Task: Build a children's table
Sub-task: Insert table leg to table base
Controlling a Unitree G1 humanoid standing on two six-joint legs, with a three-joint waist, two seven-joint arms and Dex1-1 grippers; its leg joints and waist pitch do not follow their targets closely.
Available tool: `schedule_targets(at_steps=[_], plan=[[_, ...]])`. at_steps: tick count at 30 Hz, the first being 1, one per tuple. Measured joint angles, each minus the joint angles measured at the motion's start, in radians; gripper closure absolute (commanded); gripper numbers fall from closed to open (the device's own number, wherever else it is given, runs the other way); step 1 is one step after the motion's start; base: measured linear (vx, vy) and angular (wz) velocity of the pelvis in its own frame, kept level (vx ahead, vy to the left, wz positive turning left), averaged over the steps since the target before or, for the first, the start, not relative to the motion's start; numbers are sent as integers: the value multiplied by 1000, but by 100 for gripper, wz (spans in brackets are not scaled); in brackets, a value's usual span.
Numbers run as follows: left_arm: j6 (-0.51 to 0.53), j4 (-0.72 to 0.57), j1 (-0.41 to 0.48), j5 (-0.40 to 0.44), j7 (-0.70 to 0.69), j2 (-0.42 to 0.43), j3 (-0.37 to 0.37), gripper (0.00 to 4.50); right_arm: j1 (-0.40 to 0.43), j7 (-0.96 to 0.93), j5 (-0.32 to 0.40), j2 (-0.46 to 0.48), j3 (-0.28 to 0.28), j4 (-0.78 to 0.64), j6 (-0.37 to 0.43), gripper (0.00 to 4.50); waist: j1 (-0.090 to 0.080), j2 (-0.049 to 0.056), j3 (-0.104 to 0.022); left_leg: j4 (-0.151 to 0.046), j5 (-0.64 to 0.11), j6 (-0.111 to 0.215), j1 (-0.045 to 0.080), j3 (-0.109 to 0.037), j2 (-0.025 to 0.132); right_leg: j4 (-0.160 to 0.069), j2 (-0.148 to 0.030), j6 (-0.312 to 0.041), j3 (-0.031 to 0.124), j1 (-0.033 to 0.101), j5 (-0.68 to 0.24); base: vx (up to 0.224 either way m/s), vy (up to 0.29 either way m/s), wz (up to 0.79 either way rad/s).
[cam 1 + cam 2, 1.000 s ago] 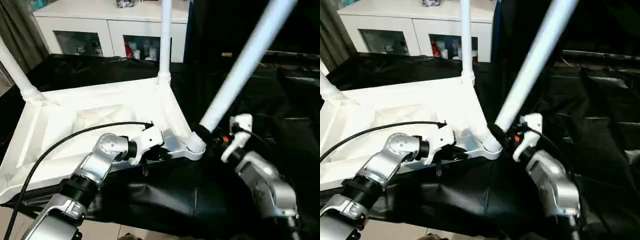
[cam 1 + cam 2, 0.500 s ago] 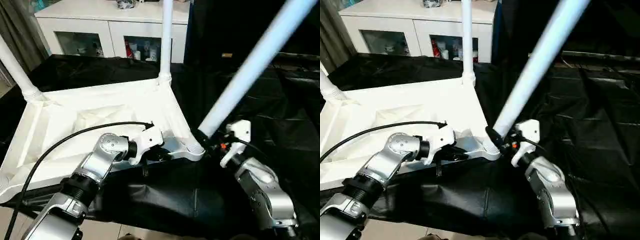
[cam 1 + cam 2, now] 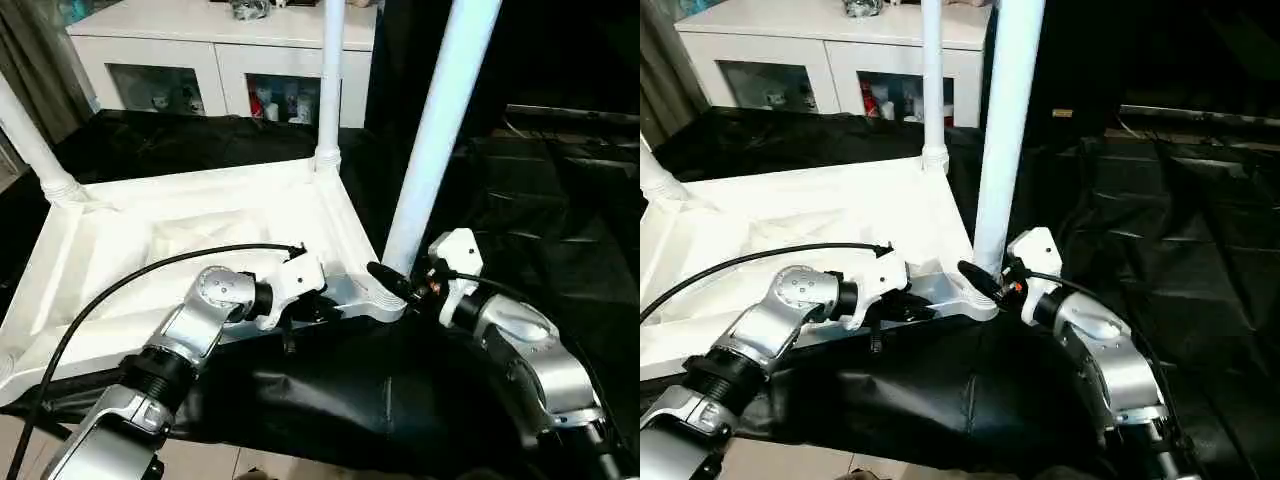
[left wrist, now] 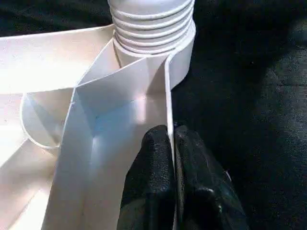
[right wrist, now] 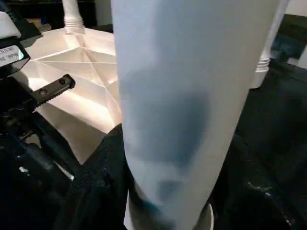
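**Operator:** From the head cameras, I have the tabletop (image 3: 190, 240) lying upside down on the black-draped surface (image 3: 560, 200), ribbed side up, with its near right corner toward me. My left tool (image 3: 325, 305) is pressed together, pinching the near rim beside that corner. My right tool (image 3: 392, 283) is wrapped around the foot of the leg (image 3: 435, 140) standing in the corner socket.

**Partner:** How will it handle?

**Operator:** I'd judge it light, hollow plastic, stiff but smooth, so the tube could slip as it turns. Low on the leg, near the thread, looks the best hold.

**Partner:** And the left wrist camera?

**Operator:** The black fingers (image 4: 158, 182) close on the thin wall of the rim (image 4: 169, 96), one on each side. The leg's ribbed thread (image 4: 151, 24) sits in the socket, with several turns still showing, so I think it isn't screwed home.

**Partner:** Right wrist?

**Operator:** The leg's tube (image 5: 187, 110) runs between my fingers (image 5: 103, 177), which grip it from both sides.

**Partner:** Count?

**Operator:** One tabletop and three legs standing: this one, one at the far right corner (image 3: 330, 80), one at the far left corner (image 3: 30, 140). One cabinet (image 3: 220, 60) stands behind.
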Motion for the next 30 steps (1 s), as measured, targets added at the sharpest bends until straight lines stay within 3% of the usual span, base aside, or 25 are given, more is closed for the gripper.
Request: schedule_targets(at_steps=[10,23,30], plan=[[-37,1,-1,-4,-73,30,-5,450,-34,163,30,-23,-1,99,-68,262,0,-15,-2,0,0,0,0,0,0,0,0,0,0,0,0,0,0,0],[-37,21,-8,-16,-95,28,-1,450,-62,260,37,-33,-3,204,-184,262,3,-13,-2,0,0,0,1,0,0,0,0,-1,0,1,0,0,0,0],[-32,127,-67,12,9,-24,6,450,-101,110,32,24,-42,308,-225,262,-1,-4,3,2,0,0,7,0,0,-2,0,-1,-1,7,0,0,0,0]])
